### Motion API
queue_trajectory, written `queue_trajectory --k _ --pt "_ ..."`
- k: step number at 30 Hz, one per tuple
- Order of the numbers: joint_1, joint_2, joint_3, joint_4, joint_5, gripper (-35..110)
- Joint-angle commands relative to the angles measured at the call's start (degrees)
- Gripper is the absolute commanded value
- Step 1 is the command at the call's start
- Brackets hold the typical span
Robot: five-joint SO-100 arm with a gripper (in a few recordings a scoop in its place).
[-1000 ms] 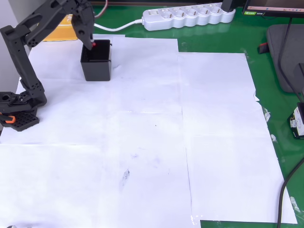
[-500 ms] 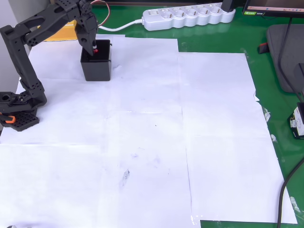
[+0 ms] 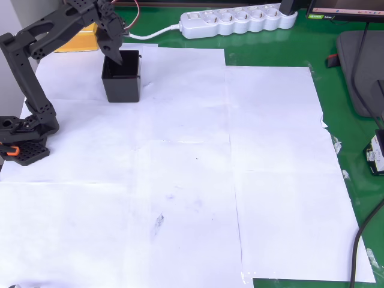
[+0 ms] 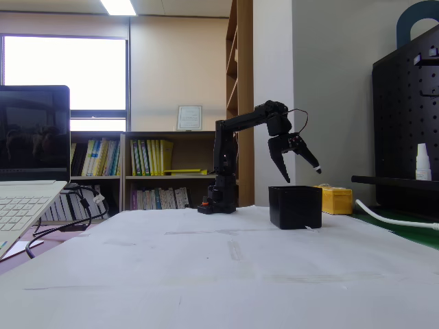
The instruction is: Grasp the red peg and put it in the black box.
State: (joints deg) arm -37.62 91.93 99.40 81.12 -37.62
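The black box stands upright on the white paper sheets covering the green worktop, its open top facing up and its square sides roughly in line with the paper edges. Directly above the box, the hand hangs with its fingers spread wide apart and nothing between them; in the fixed view one finger points down toward the box's opening while the other angles outward, both clear of the rim. In the overhead view the hand overlaps the box's far rim. The red peg cannot be made out; the box's dark interior hides whatever lies inside. Behind the box sit a yellow block and a white power strip.
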Motion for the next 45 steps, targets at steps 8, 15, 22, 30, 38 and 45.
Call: queue_trajectory --k 8,15,22,30,38,45 --pt "10.11 -34.98 -14.06 -4.13 -12.39 0" --pt "17.31 -57.74 -33.75 -0.88 -21.62 0" --pt "23.73 -76.73 -61.26 -3.25 -31.2 0" --pt "29.71 -95.45 -83.5 0.88 -38.94 0" --pt "33.75 -104.77 -92.9 4.66 -44.82 0" --pt "36.3 -104.77 -102.57 -0.53 -48.69 0"
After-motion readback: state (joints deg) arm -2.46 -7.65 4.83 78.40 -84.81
